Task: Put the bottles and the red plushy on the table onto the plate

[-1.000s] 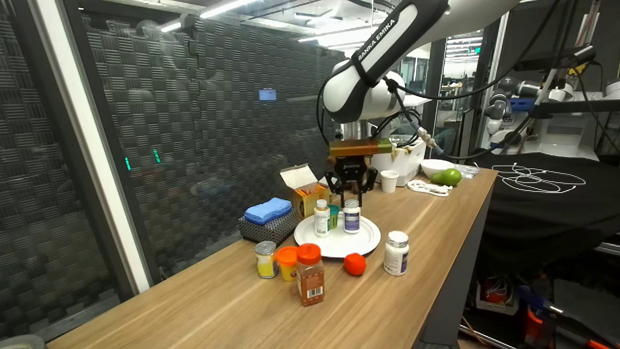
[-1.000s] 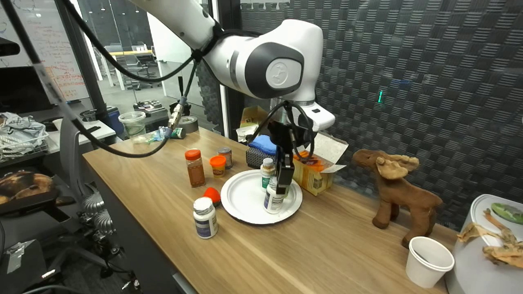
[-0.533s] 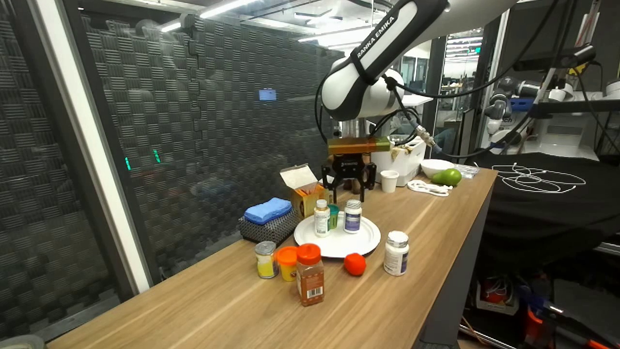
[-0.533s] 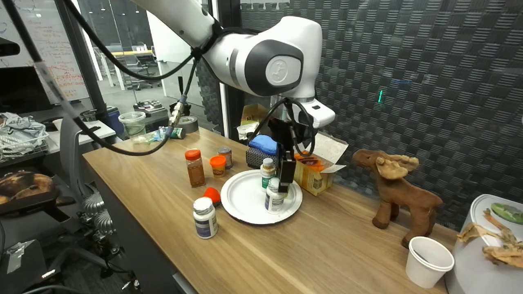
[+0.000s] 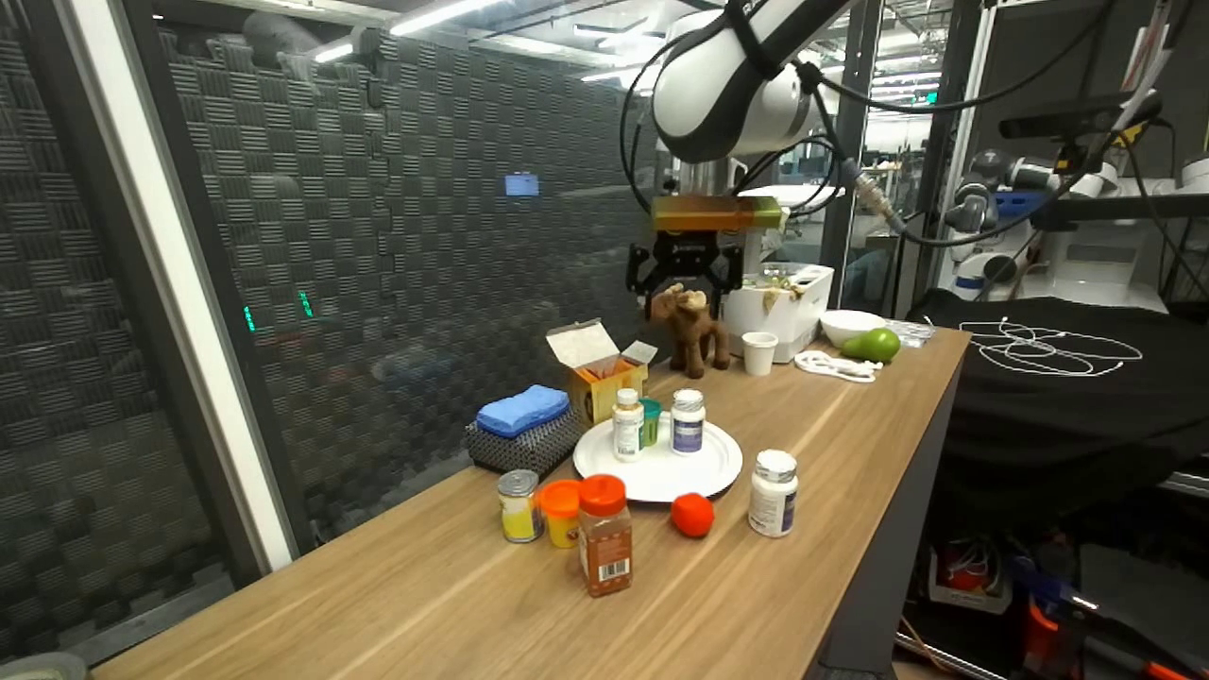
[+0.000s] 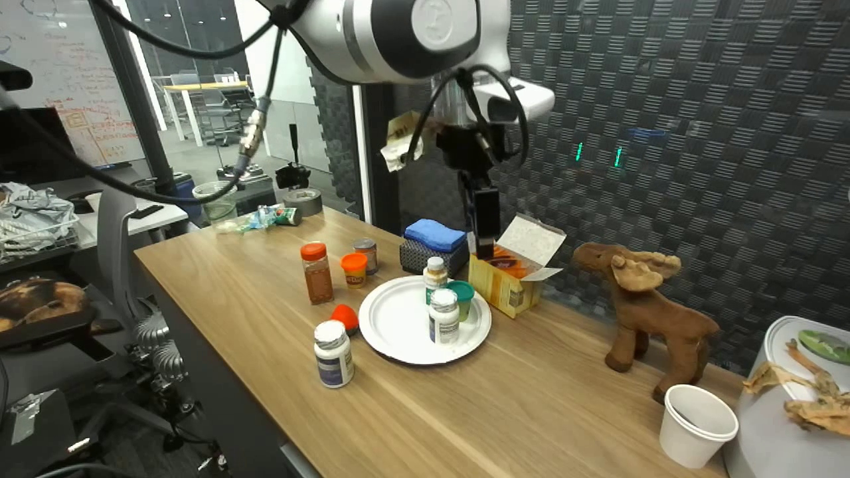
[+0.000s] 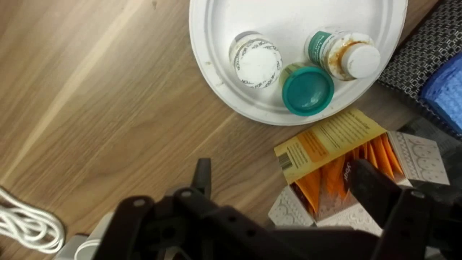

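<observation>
Gripper (image 7: 282, 164) — black, raised above the table (image 5: 746, 604); its two fingers stand wide apart; in the wrist view one finger overlaps a yellow box (image 6: 510, 292), the other shows against the table.

Plate (image 5: 652, 484) — round, white, resting on the table; bears three upright pieces: a green-labelled white bottle (image 7: 319, 45) with a white cap; a purple-labelled white jar (image 5: 688, 434); a green-lidded tub (image 7: 308, 91), close beside both.

Red plushy (image 5: 692, 516): rounded, on the table, off the plate, just beside its rim; whether the two touch cannot be told.

Other bottles, also on the table: a second white jar (image 5: 773, 496), upright, near the red plushy and nearer the table's straight edge; a red-capped spice bottle (image 5: 604, 543), upright, brown inside, a barcode on its label; an orange-lidded yellow tub (image 5: 560, 505), upright; just beside it a grey-lidded can (image 5: 519, 505), yellow on its label.

Surroundings: the yellow box, near the plate, holds orange packets (image 7: 309, 189), its flaps open; close by, a dark textured box (image 5: 515, 451), topped by a blue sponge-like block (image 5: 522, 411); a brown plush animal (image 6: 654, 312), standing, well apart from the plate; a white cup (image 6: 690, 435) beside a white container (image 5: 798, 326); a coiled white cord (image 5: 839, 366); a green fruit-like thing (image 5: 878, 346) just beside a white bowl (image 5: 845, 326); dark ribbed panelling (image 5: 425, 236) behind the table, in both exterior views.
</observation>
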